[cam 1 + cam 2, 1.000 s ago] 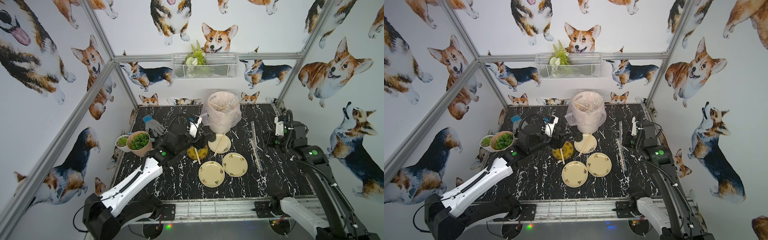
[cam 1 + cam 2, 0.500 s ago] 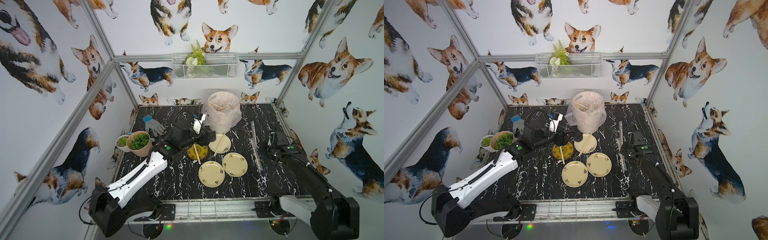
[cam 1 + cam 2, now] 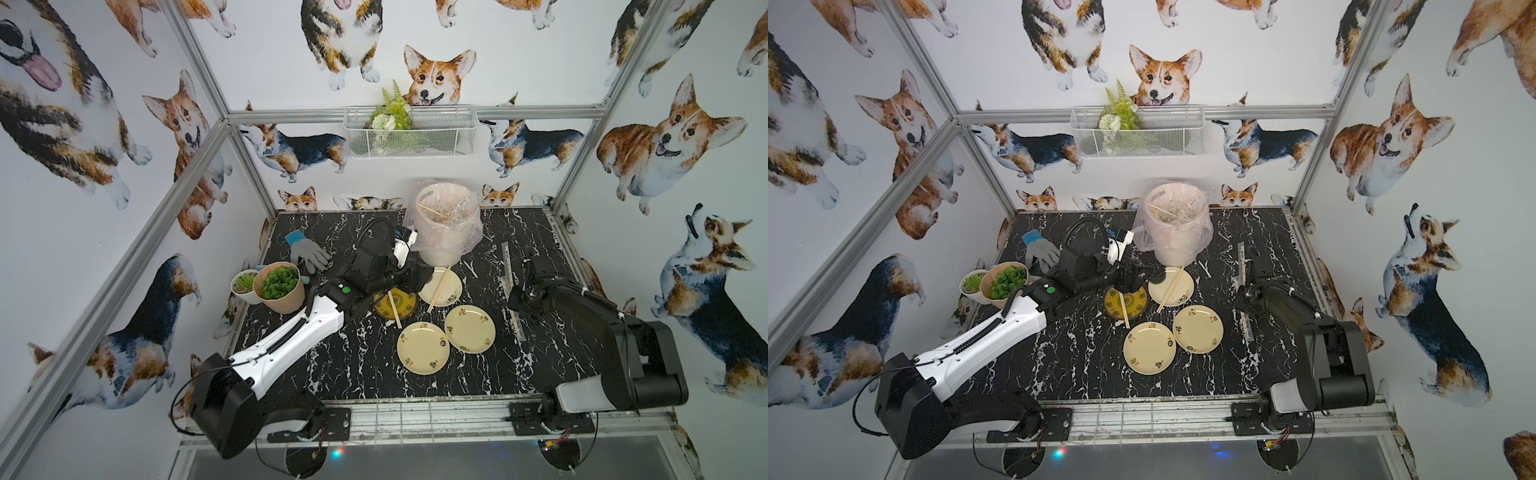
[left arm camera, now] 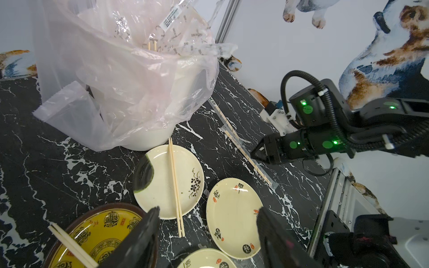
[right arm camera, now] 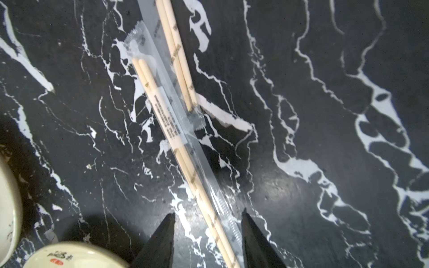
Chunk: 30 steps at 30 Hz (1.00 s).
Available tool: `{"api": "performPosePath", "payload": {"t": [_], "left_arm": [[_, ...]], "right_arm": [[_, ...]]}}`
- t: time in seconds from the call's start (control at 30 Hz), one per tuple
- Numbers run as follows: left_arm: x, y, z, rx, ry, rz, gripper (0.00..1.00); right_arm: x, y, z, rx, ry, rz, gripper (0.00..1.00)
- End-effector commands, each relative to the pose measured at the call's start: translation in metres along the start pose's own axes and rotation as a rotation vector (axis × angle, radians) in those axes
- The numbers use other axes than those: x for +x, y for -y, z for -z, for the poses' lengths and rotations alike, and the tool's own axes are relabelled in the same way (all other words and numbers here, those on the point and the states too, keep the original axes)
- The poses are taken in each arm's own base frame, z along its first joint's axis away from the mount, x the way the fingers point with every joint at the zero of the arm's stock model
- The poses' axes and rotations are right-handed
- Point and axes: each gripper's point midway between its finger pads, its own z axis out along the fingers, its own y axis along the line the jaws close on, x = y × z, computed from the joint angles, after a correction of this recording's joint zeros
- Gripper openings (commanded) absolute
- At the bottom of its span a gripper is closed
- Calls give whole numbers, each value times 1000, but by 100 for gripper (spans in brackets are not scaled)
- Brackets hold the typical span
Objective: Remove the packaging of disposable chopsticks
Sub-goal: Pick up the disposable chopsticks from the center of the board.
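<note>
1. Two wrapped pairs of disposable chopsticks (image 5: 185,160) lie on table (image 5: 325,116), right side, each inside clear packaging (image 5: 210,178).
2. R gripper (image 5: 208,212): jaws apart, either side of one wrapped pair, not clamping it.
3. L gripper (image 4: 207,208): jaws wide, empty, above plates (image 4: 232,208).

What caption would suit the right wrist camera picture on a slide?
Right gripper, jaws open, straddles a sleeved chopstick pair on the black marble table; a second wrapped pair lies alongside.

Wrapped chopsticks (image 3: 505,259) lie right of the plates (image 3: 470,335).
</note>
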Motion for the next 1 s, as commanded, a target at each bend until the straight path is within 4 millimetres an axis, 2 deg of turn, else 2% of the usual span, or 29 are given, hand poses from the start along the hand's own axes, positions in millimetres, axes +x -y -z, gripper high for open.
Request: {"api": "performPosePath", "payload": {"t": [0.0,0.3,0.5,0.6,0.63,0.67,0.97], "left_arm": [[-5,-2,2,-7,51,30,69],[1,-4,5,-25,3,-2,69],[-6,-7,9,-45,51,15,69],[-9,-6,10,-47,53,6,69],[-10,-6,10,-45,51,0,69],[-11,-5,11,-43,47,-5,69],[-14,-4,12,-43,61,-3,69]], "right_arm": [[-1,-1,-8,22,-44,27,49],[10,2,-30,34,-89,6,43],[15,1,-36,23,-123,-5,19],[15,4,-34,30,-111,-14,12],[15,3,-33,22,-104,-14,4],[14,2,-31,15,-98,-14,2],[14,-19,-5,-127,-69,1,0]]}}
